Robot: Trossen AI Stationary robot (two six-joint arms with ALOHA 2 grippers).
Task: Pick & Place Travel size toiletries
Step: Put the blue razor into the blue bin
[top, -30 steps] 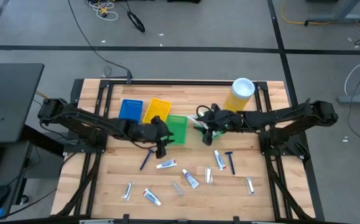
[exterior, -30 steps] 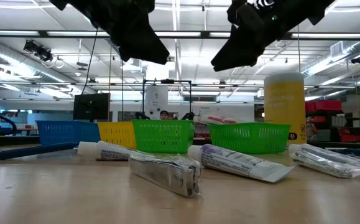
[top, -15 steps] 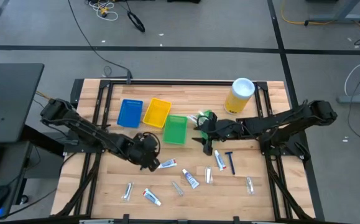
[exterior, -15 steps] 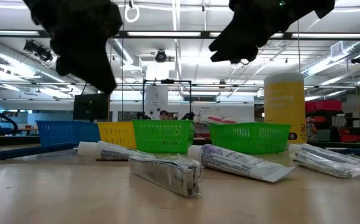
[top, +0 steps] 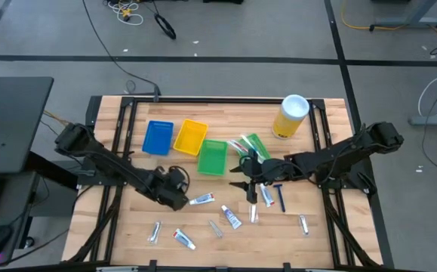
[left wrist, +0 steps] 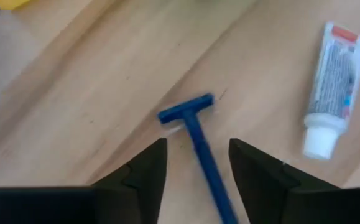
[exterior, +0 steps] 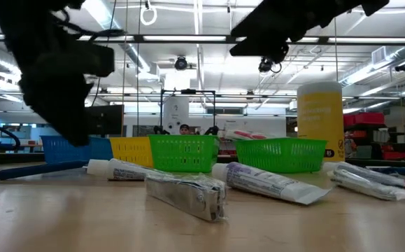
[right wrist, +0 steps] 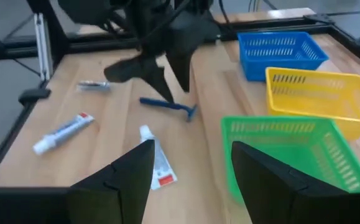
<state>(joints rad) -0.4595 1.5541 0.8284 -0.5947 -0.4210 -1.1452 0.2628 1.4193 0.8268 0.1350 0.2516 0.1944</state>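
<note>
Razor (left wrist: 198, 146) lies flat on the wooden table (top: 331, 227) between the spread fingers (left wrist: 142, 171) of my left gripper (left wrist: 197, 163), which hangs directly above it; in the high view that gripper (top: 174, 195) sits just beside a white toothpaste tube (top: 201, 199). Fingers are apart and hold nothing. My right gripper (top: 247, 179), also spread and empty, hovers in front of the two green bins (top: 213, 156), over the toiletries scattered around the table's middle, including a second razor (top: 281, 196) and several small tubes (top: 232, 217).

Risk 1: the razor's thin handle lies flat on the wood, so I judge that fingers closing too high would slide over it, and closing too low would scrape the table and flick it aside.

Risk 2: the handle runs along the gap between the fingers rather than squarely across it in the wrist view; a skewed pinch could pivot the razor out.

Risk 3: the toothpaste tube (left wrist: 329, 87) lies near; a drifting descent could nudge it.

Risk 4: both arms work close together near the centre; crossing paths toward the blue bin (top: 158, 136) or yellow bin (top: 191, 136) could bring a collision.
</note>
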